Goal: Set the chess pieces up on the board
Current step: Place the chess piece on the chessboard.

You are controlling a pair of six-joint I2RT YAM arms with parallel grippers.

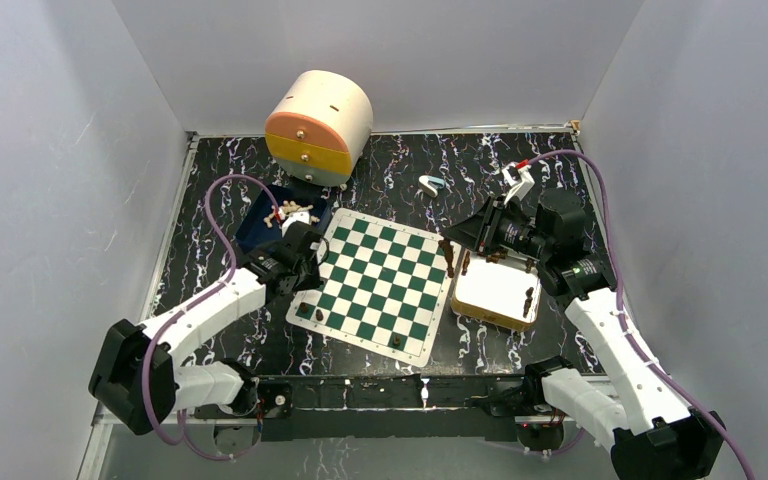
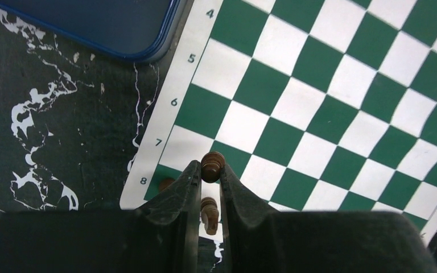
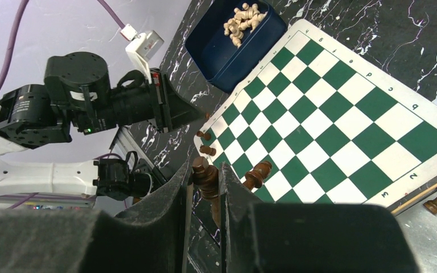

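The green and white board (image 1: 375, 285) lies in the middle of the table. My left gripper (image 2: 209, 168) is shut on a dark brown chess piece (image 2: 212, 164) above the board's corner by rows 7 and 8. Below it stand a dark piece (image 2: 209, 215) and another (image 2: 165, 183) on the corner square. My right gripper (image 3: 205, 168) is shut on a dark brown piece (image 3: 207, 179) over the board's right edge, well away from a standing dark piece (image 3: 257, 173) near the front edge. In the top view the left gripper (image 1: 307, 262) and right gripper (image 1: 450, 241) are at opposite sides of the board.
A blue tray (image 1: 260, 222) with pale pieces (image 3: 242, 17) sits left of the board. A white box (image 1: 500, 290) with dark pieces (image 1: 528, 298) sits on the right. A round cream drawer unit (image 1: 318, 125) stands at the back. White walls surround the table.
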